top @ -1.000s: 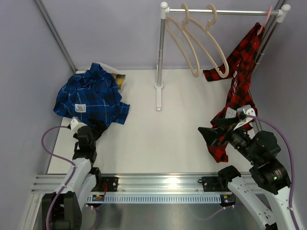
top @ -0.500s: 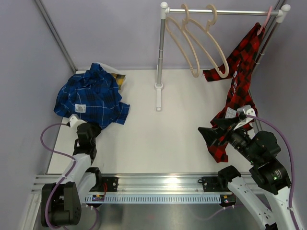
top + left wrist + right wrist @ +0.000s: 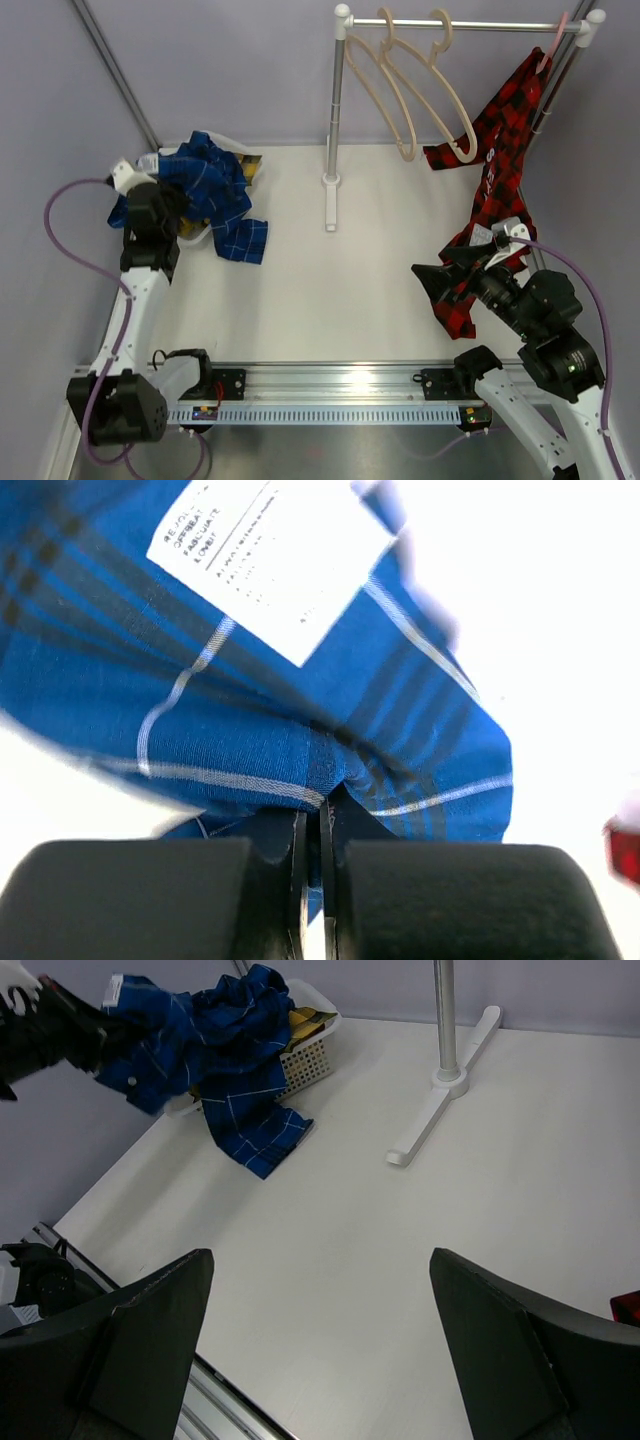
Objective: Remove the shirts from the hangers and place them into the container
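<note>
Grip: the left gripper (image 3: 320,830) is pinched tight on a fold of the blue shirt (image 3: 300,710), with cloth bunched right at its fingertips and the white label just beyond them.
Blue shirt: it hangs from that hand in a loose bundle. One end trails down past the hand and lies on the table (image 3: 420,1220), outside the basket.
Basket: the basket (image 3: 312,1055) sits below and just beyond the left hand, mostly hidden by the hanging cloth.
Yellow shirt: the yellow shirt (image 3: 303,1022) already lies inside the basket, showing at the near edge by the hand and at the far side.
Step in hand: this looks like dropping the blue shirt in. It would probably go best to bring the hand over the middle of the basket and high enough for the trailing end to clear the rim, then lower it and only then let go. Otherwise the tail may stay draped outside.
Right gripper: the right gripper (image 3: 320,1300) is spread wide and holds nothing.
Red shirt: the red shirt (image 3: 497,150) hangs just beside the right hand, on the pink hanger (image 3: 548,55) above and beyond it. This one has yet to come off.
Hangers: two bare hangers (image 3: 410,90) are on the rack (image 3: 335,110), well beyond both hands.
</note>
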### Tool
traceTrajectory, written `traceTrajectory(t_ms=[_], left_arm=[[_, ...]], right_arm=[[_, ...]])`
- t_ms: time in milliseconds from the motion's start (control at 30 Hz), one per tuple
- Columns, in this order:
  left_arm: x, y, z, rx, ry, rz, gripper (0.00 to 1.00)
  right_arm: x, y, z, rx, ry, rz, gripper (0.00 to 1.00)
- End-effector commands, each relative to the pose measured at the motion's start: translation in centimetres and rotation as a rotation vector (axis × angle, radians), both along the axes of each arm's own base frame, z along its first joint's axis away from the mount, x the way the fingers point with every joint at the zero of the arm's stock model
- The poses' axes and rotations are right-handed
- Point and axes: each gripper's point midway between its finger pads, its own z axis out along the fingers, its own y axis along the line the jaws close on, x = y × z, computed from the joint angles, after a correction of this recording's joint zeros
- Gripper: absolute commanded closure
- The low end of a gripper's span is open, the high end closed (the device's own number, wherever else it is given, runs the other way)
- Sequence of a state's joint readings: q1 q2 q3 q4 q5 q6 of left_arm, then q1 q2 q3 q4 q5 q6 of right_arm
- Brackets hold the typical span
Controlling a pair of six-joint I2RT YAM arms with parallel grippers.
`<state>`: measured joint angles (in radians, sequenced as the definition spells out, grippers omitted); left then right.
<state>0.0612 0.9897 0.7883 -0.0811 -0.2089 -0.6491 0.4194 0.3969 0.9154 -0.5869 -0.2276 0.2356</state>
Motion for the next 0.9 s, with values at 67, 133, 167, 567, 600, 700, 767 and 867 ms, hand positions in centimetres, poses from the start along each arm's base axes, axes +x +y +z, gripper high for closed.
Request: traceTrajectory(t_ms=[67, 133, 167, 567, 600, 700, 767, 867], left_arm=[[5.2, 1.1, 6.6, 0.13, -0.036, -0.023, 1.0], [8.0, 1.0, 7.0, 0.149, -0.019, -0.049, 1.0], [8.9, 0.8, 6.9, 0.149, -0.008, -0.068, 1.0], [17.7, -0.1, -8.8, 0.048, 0.368, -0.171, 1.0], [17.8, -0.5, -11.3, -0.005, 0.413, -0.167, 1.0], [17.4, -1.6, -16.0, -0.098, 0.509, -0.183, 1.0], [16.8, -1.8, -17.7, -0.121, 0.574, -0.179, 1.0], [15.7, -1.9, -19.4, -0.135, 0.644, -0.186, 1.0]], right_arm=[[0.4, 0.4, 0.6, -0.002, -0.02, 0.01, 0.01], [0.5, 0.3, 0.5, -0.006, -0.017, 0.003, 0.01], [0.6, 0.3, 0.4, -0.007, -0.012, 0.004, 0.01], [2.1, 0.3, -0.9, -0.048, 0.047, -0.034, 0.01], [2.3, 0.2, -0.9, -0.052, 0.048, -0.04, 0.01], [2.6, 0.2, -0.9, -0.06, 0.052, -0.047, 0.01], [2.7, 0.2, -1.0, -0.065, 0.058, -0.048, 0.0], [2.7, 0.2, -1.1, -0.064, 0.06, -0.047, 0.01]])
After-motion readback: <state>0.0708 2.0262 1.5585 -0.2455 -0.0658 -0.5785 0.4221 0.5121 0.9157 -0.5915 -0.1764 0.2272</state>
